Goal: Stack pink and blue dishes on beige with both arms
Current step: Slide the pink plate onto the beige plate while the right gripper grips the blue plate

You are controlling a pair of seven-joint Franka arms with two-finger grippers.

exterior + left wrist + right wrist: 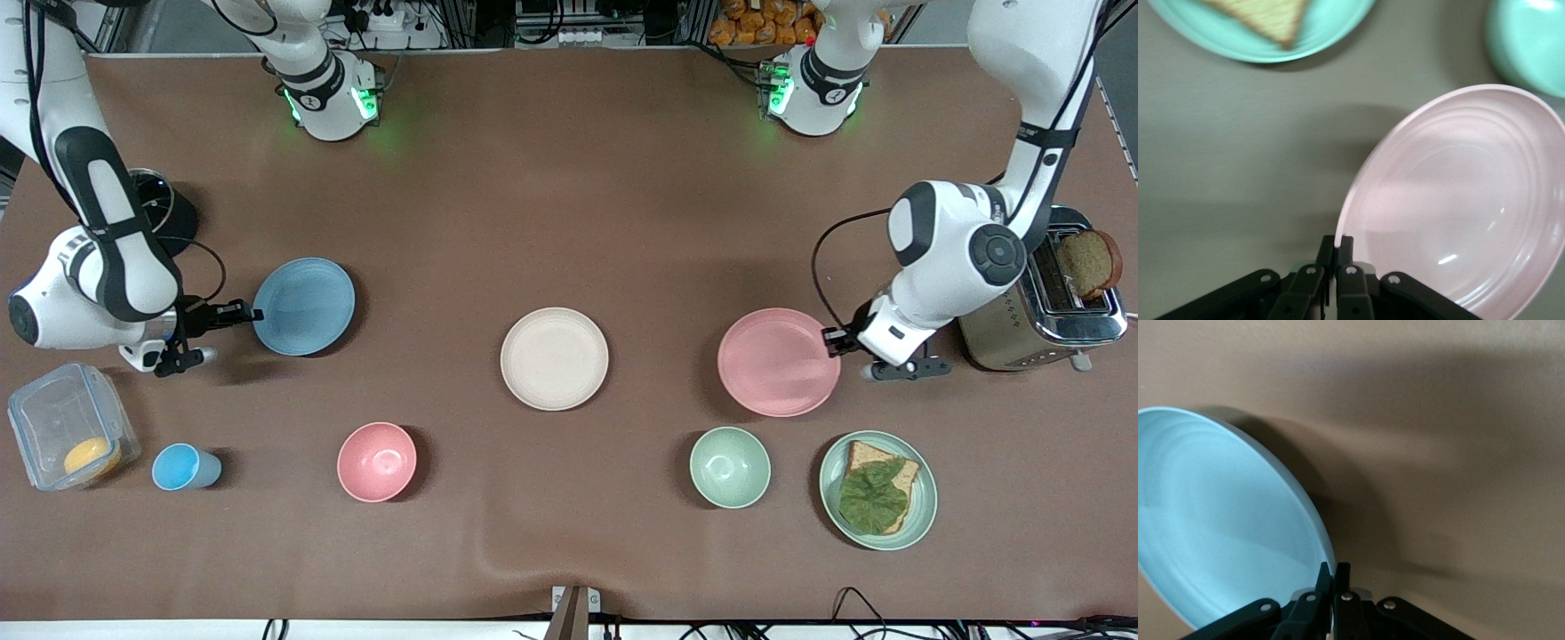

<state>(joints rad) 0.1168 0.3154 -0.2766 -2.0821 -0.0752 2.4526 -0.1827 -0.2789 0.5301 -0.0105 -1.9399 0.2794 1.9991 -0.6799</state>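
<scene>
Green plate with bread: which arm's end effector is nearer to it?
Left. The left end effector grips the pink plate's rim, beside the green plate with bread. The right end effector grips the blue plate, toward the right arm's end.

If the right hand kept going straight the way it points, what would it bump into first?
The right hand is shut on the flat round light blue plate, pointing toward the flat round cream-beige plate. That is probably met first, though height is unclear.

On the table: four plates, pink, blue, beige and green; two bowls, pink and green; one blue cup; one toaster; one clear lidded container; two robot arms.
</scene>
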